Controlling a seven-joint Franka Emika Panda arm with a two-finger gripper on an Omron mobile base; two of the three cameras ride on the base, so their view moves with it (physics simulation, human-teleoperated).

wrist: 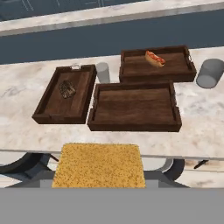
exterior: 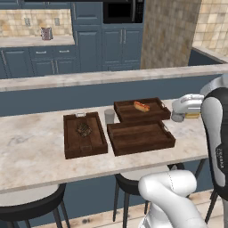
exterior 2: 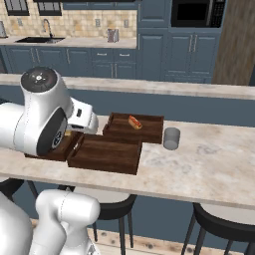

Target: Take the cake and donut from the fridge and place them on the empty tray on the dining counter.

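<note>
A pale yellow-tan cake fills the bottom of the hand view, and my gripper is shut on it. In the left base view the cake peeks out under the white hand, in the air right of the trays. The empty dark brown tray lies straight ahead of the hand on the beige dining counter, close to its near edge. That same tray sits in front of one of the other two. The donut and the fridge are out of view.
A tray with a dark crumbly item lies left of the empty one. Behind the empty one is a tray with a sausage bun. Grey cups stand beside the trays. Black stools sit under the counter's edge.
</note>
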